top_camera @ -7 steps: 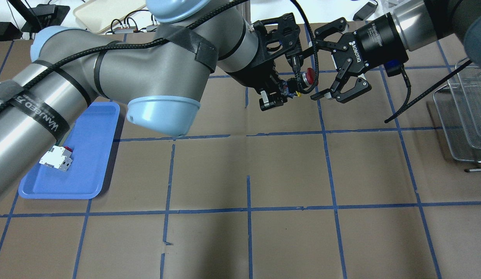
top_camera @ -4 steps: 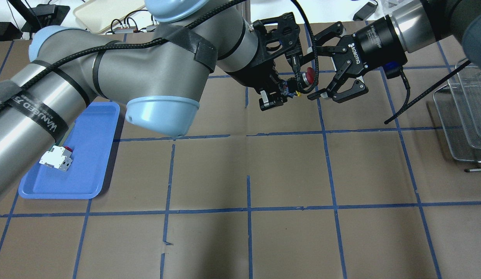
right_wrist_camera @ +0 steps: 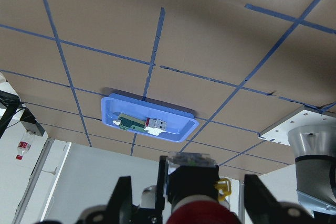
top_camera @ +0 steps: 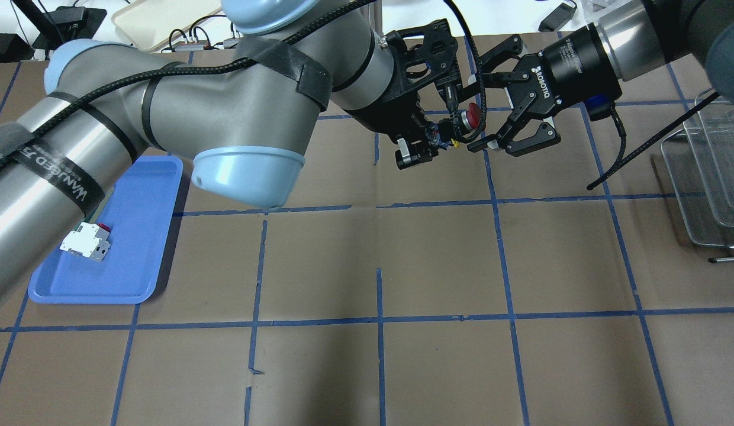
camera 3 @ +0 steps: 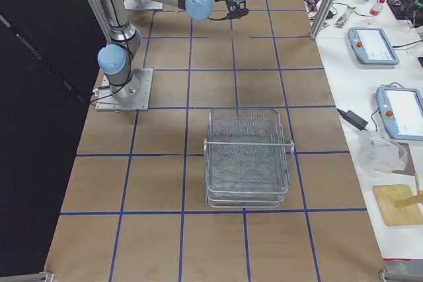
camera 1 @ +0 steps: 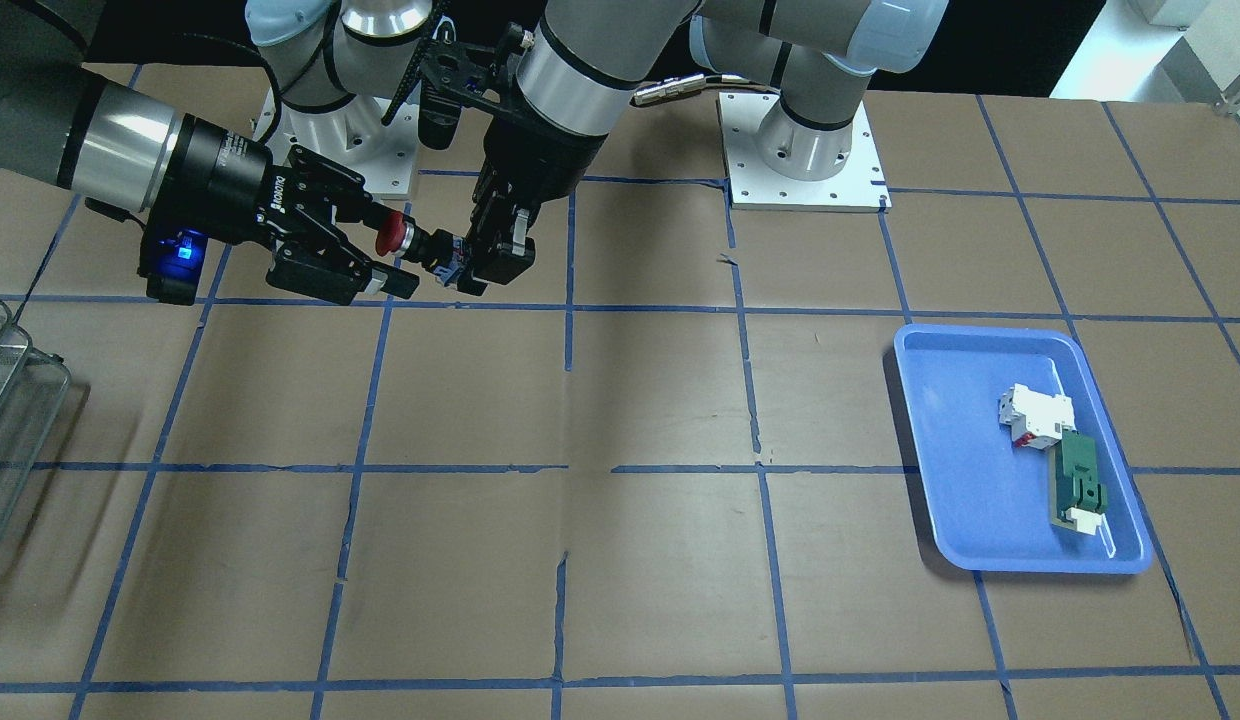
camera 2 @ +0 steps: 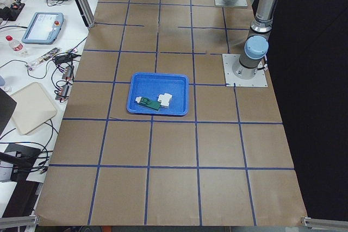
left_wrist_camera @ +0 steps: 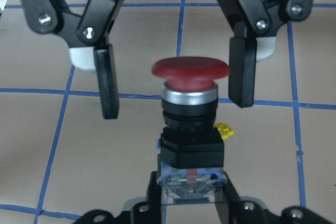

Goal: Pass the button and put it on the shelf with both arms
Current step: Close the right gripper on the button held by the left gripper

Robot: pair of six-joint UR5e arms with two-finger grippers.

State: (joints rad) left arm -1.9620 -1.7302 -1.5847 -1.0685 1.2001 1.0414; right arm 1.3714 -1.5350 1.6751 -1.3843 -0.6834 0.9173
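My left gripper is shut on the bluish rear block of the button and holds it level above the table, red cap toward the right arm. My right gripper is open, with one finger on each side of the red cap and a gap to it on both sides. The left wrist view shows the button between the right gripper's fingers. The front view shows the button between my right gripper and my left gripper. The wire shelf stands on the table at the right edge of the overhead view.
A blue tray lies at the table's left, partly under my left arm, with a white blocky part and a flat green part in it. Brown paper with blue tape lines covers the table. Operators' desks with devices line the far side.
My right gripper has moved a little toward the left gripper, so its open fingers now reach further past the red cap. The left gripper and button have stayed in place.
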